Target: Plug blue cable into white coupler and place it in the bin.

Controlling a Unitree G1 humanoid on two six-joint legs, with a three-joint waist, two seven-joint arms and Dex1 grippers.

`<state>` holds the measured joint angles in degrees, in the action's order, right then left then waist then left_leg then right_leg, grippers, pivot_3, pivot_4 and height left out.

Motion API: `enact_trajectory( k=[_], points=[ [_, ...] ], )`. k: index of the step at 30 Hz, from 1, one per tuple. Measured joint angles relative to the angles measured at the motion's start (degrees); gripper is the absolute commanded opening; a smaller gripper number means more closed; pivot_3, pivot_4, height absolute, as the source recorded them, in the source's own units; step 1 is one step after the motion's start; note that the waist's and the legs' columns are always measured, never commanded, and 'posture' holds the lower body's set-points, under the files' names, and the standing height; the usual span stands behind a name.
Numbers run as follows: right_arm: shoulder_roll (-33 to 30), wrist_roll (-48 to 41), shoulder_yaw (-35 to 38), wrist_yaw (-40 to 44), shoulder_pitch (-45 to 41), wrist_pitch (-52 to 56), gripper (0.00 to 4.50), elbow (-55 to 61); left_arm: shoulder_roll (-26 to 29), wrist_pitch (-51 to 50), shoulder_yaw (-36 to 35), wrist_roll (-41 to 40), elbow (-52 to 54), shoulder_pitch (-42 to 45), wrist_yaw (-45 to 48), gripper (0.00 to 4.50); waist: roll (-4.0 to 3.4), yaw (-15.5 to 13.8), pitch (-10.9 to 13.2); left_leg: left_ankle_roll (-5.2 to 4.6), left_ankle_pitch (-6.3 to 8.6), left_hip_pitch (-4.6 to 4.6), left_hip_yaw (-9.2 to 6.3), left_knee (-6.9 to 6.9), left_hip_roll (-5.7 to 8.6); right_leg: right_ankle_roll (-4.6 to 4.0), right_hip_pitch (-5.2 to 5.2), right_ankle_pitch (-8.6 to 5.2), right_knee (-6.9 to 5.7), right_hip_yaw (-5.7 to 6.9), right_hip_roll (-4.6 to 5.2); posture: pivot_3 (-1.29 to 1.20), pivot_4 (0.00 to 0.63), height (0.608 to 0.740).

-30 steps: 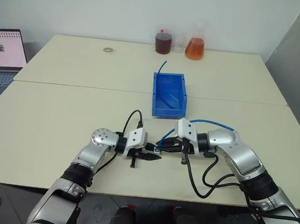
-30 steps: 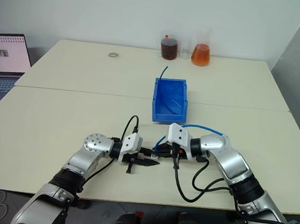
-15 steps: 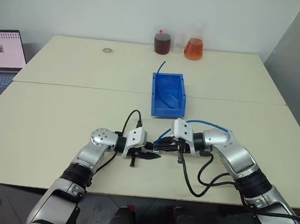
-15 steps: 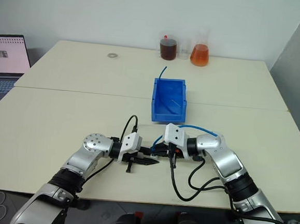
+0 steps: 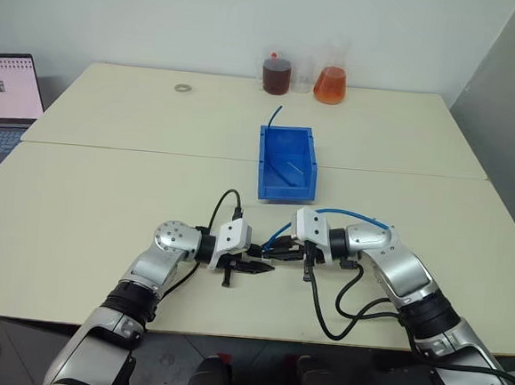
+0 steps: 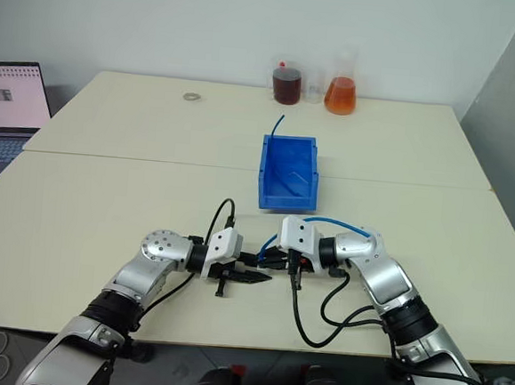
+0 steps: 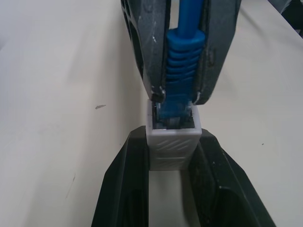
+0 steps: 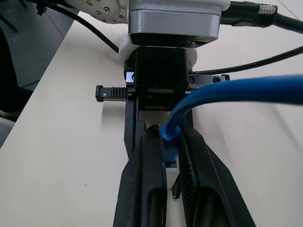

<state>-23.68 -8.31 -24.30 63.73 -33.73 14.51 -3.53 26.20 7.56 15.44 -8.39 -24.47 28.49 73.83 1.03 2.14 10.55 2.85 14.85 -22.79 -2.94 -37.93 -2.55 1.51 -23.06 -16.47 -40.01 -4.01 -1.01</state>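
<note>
You have the coupler clamped in the left gripper, the cable plug clamped in the right gripper, its tip inside the socket. The bin sits at twelve o'clock, well apart; bare table lies around.

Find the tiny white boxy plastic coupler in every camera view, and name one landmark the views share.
Left eye view: white coupler between the two gripper tips, near the table's front edge.
Right eye view: the same spot.
Left wrist view: centre, clamped between black fingers.
Right wrist view: a white sliver between the fingers.
Shared landmark: the blue cable entering it.
</note>
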Motion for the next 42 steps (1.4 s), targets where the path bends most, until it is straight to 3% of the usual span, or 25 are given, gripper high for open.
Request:
enact_trajectory(
  k=[1, 9, 16, 21, 26, 30, 35, 37, 42],
  points=[
    [0.15, -0.06, 0.14, 0.0, 0.0, 0.44, 0.11, 0.0, 0.06, -0.19, -0.03, -0.05, 0.22, -0.13, 0.03, 1.51, 0.0, 0.04, 0.0, -0.01, 0.0, 0.0, 0.0, 0.0, 0.0, 0.0, 0.0, 0.0, 0.0, 0.0, 0.0, 0.0, 0.15, 0.74],
    [0.85, -0.05, 0.69, -0.23, 0.1, 1.65, 0.11, 0.06, 1.99, -5.19, -1.09, -2.42, 6.6, -2.05, 1.11, 3.07, 0.0, 0.29, 0.0, -0.01, -0.01, -0.01, -0.01, 0.01, -0.03, 0.0, -0.01, 0.0, 0.0, 0.0, -0.01, 0.0, 0.15, 0.74],
    [1.27, -2.14, 2.95, -1.93, 1.39, 7.51, 0.11, 3.0, 10.3, -14.66, -7.86, -7.78, 21.91, -10.1, -0.58, 4.41, -0.01, 0.9, 0.02, -0.01, -0.01, -0.06, -0.04, 0.05, -0.06, -0.02, -0.04, -0.01, 0.01, -0.01, 0.0, 0.0, 0.15, 0.74],
    [0.94, -7.74, 9.29, -6.25, 1.02, 20.89, 0.11, 7.52, 14.3, -25.31, -13.97, -13.39, 37.44, -16.32, -6.22, 4.47, 0.01, 0.57, 0.09, 0.0, -0.01, -0.15, -0.04, 0.04, -0.02, 0.0, -0.09, -0.01, 0.03, 0.0, 0.06, 0.0, 0.15, 0.74],
    [2.87, -14.54, 19.36, -14.18, -9.07, 33.97, 0.11, 9.54, 13.09, -36.23, -20.18, -17.51, 46.06, -16.63, -18.05, 4.47, -0.02, 0.8, 0.16, 0.0, -0.01, -0.13, -0.05, 0.08, -0.04, 0.0, -0.12, -0.01, 0.03, 0.0, 0.03, 0.0, 0.15, 0.74],
    [4.5, -14.26, 23.36, -21.1, -20.85, 35.73, 0.11, -1.76, 5.64, -40.85, -22.45, -17.65, 47.9, -13.38, -31.89, 4.47, 0.02, 0.84, 0.14, 0.0, -0.01, -0.14, -0.02, 0.06, -0.02, -0.01, -0.12, 0.0, 0.04, -0.01, 0.04, 0.0, 0.15, 0.74],
    [6.64, -8.57, 23.6, -26.16, -31.97, 26.51, 0.11, -25.25, 0.14, -41.88, -20.21, -14.54, 48.1, -11.43, -41.81, 4.47, 0.03, 0.97, 0.14, 0.01, -0.01, -0.15, 0.11, 0.17, 0.03, -0.04, -0.15, 0.01, 0.09, -0.1, 0.1, 0.0, 0.15, 0.74],
    [7.84, -6.11, 22.95, -27.31, -34.69, 21.65, 0.79, -34.77, -1.41, -41.98, -18.43, -13.87, 48.13, -11.33, -43.26, 4.5, 0.03, 0.98, 0.14, 0.01, 0.0, -0.19, 0.15, 0.19, 0.03, -0.04, -0.18, 0.01, 0.13, -0.11, 0.12, 0.0, 0.15, 0.74],
    [9.9, -2.48, 22.49, -27.61, -37.71, 13.03, 1.91, -49.66, -2.41, -42.17, -17.48, -13.48, 48.15, -11.01, -45.65, 4.5, 0.01, 0.98, 0.15, 0.02, 0.0, -0.25, 0.17, 0.24, 0.03, -0.06, -0.25, 0.01, 0.15, -0.12, 0.16, 0.0, 0.15, 0.74]
  ],
)
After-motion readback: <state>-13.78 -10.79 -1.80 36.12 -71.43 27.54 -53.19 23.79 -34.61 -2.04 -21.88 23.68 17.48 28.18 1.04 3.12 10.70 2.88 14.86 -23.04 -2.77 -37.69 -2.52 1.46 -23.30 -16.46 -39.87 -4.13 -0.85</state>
